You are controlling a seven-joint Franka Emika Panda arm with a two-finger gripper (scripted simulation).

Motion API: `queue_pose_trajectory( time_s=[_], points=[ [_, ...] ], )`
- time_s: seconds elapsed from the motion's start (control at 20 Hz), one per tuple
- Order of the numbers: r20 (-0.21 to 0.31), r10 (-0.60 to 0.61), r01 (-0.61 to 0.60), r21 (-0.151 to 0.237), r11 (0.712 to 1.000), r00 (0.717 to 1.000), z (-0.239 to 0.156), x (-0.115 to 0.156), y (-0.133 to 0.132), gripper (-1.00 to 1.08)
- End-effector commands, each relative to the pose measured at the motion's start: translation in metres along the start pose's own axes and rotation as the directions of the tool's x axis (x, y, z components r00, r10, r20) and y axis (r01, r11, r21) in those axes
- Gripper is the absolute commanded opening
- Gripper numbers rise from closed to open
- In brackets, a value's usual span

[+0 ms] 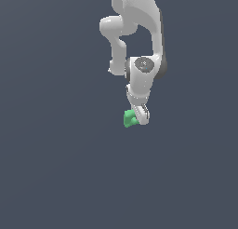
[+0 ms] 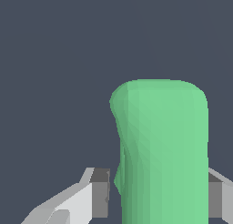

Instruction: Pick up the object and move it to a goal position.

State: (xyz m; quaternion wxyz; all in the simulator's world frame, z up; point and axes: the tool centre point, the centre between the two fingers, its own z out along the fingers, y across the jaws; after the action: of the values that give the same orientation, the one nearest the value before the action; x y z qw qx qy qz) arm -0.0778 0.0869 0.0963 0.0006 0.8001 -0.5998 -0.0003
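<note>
Green object: the bright green block [image 2: 164, 150] sits right between the fingers, filling the wrist view with a tall, rounded-cornered face.
Green object, from outside: in the exterior view the same piece [image 1: 129, 118] shows small and chunky at the tip of the arm, sticking out toward the exterior view's left.
Shape: blocky, soft rounded top corners, a faceted, slightly hollowed flank on one side; the notch itself I cannot make out from here.
Material: matte, flat green, no gloss, no markings.
Fingers: one light grey finger with a darker grey pad [image 2: 100, 193] stands on one side of the block, the other pad [image 2: 215, 196] on the opposite side, against the block's edge.
Grip: the gripper [image 1: 139, 115] has its fingers closed around the green object; on the near side a thin sliver of background shows between pad and the block's hollowed flank, so contact there is not clear.
Arm: white, smooth, rounded Panda links [image 1: 139, 79] hang down from the top of the exterior view, with a dark round cap at the wrist joint.
Surroundings: plain dark blue-grey backdrop [image 1: 56, 177] all round, uniform and featureless; whether it is a surface under the block, I cannot tell.
Containers: I see nothing holding the block but the fingers.
</note>
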Motion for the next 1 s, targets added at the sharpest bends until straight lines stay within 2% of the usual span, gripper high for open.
queue_pose_trajectory(
  time_s=[0.0,0.6,0.95],
  points=[
    [0.0,0.0,0.0,0.001,1.0,1.0,0.001,0.0,0.0,-1.0],
    [0.0,0.0,0.0,0.002,1.0,1.0,-0.002,0.001,0.0,-1.0],
    [0.0,0.0,0.0,0.002,1.0,1.0,-0.025,0.006,0.004,-1.0]
  ],
)
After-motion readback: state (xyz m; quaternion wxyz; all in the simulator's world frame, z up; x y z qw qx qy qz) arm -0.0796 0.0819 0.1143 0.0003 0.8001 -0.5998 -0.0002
